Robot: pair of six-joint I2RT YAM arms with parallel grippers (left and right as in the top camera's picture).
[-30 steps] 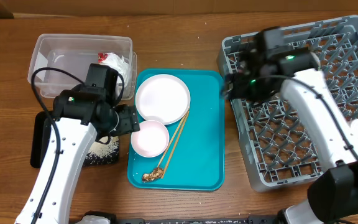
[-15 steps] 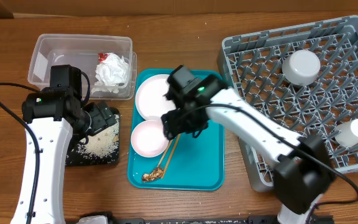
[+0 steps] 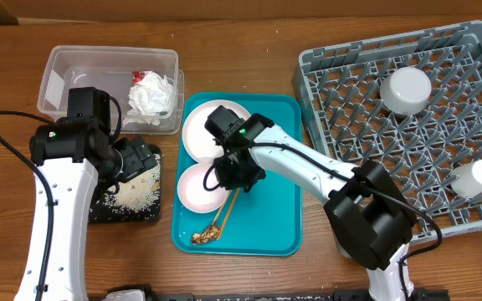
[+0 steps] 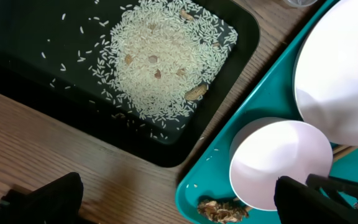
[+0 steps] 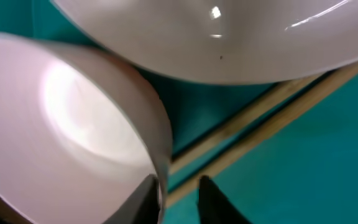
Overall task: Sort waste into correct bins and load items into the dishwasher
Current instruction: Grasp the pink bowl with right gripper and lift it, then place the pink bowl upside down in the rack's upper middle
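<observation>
On the teal tray (image 3: 274, 209) lie a white plate (image 3: 218, 125), a small white bowl (image 3: 195, 188), wooden chopsticks (image 3: 231, 203) and a brown food scrap (image 3: 206, 237). My right gripper (image 3: 234, 173) is closing on the bowl's rim (image 5: 161, 163), with one finger inside the bowl (image 5: 61, 124) and one outside, just above the chopsticks (image 5: 272, 112). My left gripper (image 4: 179, 205) is wide open and holds nothing. It hovers over the black tray of rice (image 4: 17, 43).
The grey dish rack (image 3: 350, 167) at the right holds two white cups (image 3: 410, 88) (image 3: 474, 177). A clear bin (image 3: 74, 84) at the back left holds crumpled tissue (image 3: 151, 94). Rice (image 3: 136, 191) lies spread on the black tray (image 3: 99, 213).
My right arm swung from the rack to the teal tray and began closing on the small bowl's rim. A cup now stands in the rack. My left arm drew back left and opened fully.
</observation>
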